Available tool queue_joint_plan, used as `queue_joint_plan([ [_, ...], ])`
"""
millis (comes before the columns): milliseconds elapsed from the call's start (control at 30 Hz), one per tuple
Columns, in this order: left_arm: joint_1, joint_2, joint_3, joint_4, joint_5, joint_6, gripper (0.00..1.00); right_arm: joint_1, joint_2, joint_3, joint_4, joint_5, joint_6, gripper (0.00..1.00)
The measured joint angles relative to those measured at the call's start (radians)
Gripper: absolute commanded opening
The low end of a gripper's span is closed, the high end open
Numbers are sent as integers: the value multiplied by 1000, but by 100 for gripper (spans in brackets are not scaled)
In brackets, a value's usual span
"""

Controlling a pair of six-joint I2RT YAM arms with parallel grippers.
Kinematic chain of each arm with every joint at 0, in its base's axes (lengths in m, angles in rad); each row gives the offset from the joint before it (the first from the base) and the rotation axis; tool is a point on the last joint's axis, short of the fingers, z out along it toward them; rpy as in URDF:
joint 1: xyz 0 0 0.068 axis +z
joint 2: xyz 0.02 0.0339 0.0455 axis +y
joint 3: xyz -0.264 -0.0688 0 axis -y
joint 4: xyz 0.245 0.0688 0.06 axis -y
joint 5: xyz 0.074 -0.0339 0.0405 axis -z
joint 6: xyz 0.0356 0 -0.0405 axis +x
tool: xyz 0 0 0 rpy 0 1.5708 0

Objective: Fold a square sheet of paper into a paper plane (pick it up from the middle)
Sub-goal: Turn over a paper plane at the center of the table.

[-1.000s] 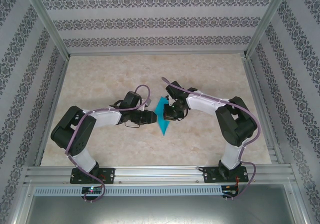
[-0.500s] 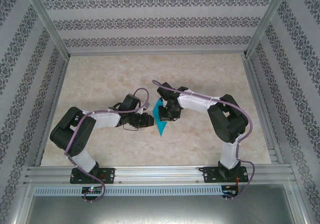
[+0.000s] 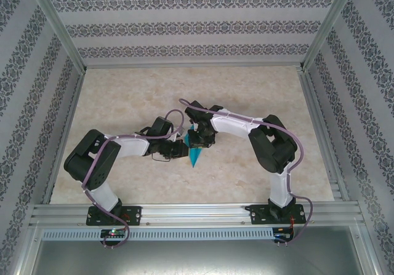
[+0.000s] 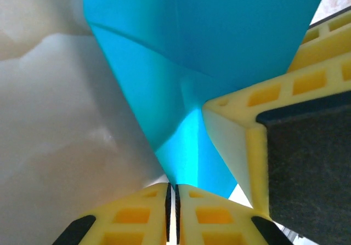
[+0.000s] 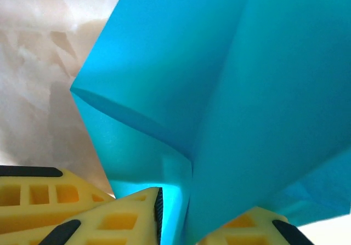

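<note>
The right arm has shifted leftward with the square sheet of paper [image 3: 194, 156], now part-folded at frame centre over the worktop [image 3: 258, 96], its long axis running down-frame. Left pincer [image 4: 171, 187], nearer at its left, is shut at the left edge; right pincer [image 5: 200, 204] stands slightly parted around the fold.

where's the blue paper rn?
Top view: the blue paper is near the middle of the table, right between the left gripper on its left and the right gripper on its right, pointed end toward the arm bases.
</note>
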Motion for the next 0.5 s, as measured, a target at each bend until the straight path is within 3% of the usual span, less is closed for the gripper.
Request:
queue_joint_plan([
  [500,0,-167,-41,-153,-85,34,15,80,139,204,-177,177,-12,11],
])
